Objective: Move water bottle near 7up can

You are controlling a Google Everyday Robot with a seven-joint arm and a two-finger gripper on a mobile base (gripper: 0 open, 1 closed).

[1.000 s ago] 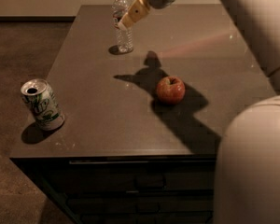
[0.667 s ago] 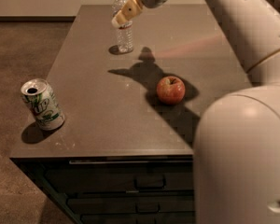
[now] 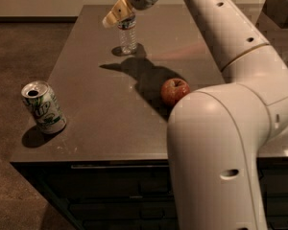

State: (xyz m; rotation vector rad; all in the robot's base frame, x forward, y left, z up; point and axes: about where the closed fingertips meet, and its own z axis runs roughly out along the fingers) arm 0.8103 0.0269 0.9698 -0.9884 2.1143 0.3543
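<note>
Camera view, left to right. Silver-white aluminium 7up can with green lettering [image 3: 43,108] stands upright near the front-left corner of the dark grey tabletop [image 3: 101,133], top opened, same spot as a second ago.

Tan two-finger gripper [image 3: 116,14] sits near the back edge, left of centre, at cap-and-neck height of the small clear ribbed plastic water bottle with white cap and dark label band [image 3: 128,35]. It overlaps the bottle's upper left side. It is still open, not clamped on the bottle.

Change: a second ago the gripper was off the bottle's upper right; it has slid left across the top and now covers the neck. Bottle itself has not shifted, still upright near the back edge and well apart from the can. So my read is that the reach is ending and the grasp is about to happen or just happening; transport is not started and the task is early.

Red round apple [image 3: 174,91] lies mid-table, right of centre, between neither object's direct line, though close enough to watch during the carry toward the front-left corner.

White robot arm [image 3: 230,42] now fills the right side, hiding the right edge. Dark box [image 3: 281,6] sits past the back-right corner.
</note>
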